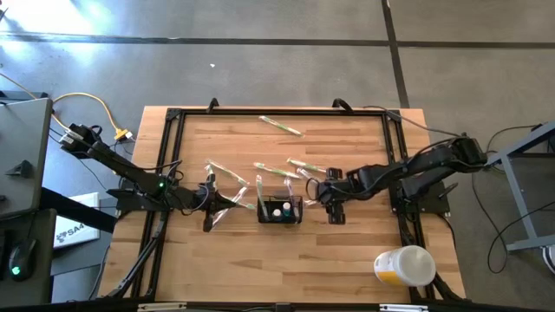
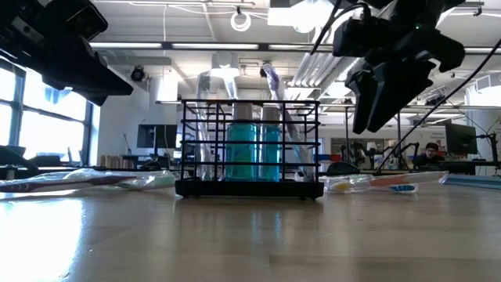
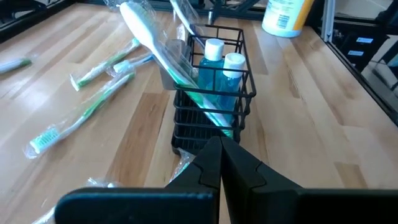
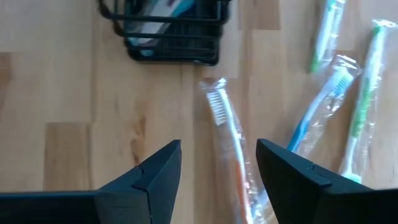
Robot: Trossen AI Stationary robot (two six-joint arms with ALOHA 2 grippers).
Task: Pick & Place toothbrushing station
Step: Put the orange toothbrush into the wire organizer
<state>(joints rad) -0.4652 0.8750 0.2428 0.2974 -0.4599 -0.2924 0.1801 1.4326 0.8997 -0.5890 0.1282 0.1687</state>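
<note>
Caddy (image 4: 166,28) top cut off, contents unclear

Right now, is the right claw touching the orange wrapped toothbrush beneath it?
Apart. The right wrist view shows the right claw open above the orange toothbrush, with bare wood visible between each finger and the wrapper.

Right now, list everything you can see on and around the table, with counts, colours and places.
Caddy: one, black wire, table centre.
Bottles: two, teal with white caps, inside the caddy.
Wrapped toothbrushes in the caddy: two, leaning out of it.
Loose wrapped toothbrushes: several, mostly green, some blue or orange, lying around the caddy.
Cup: one, white and yellow, upright at the table's near right corner.
Left hand: shut, left of the caddy.
Right hand: open, above an orange toothbrush.
</note>
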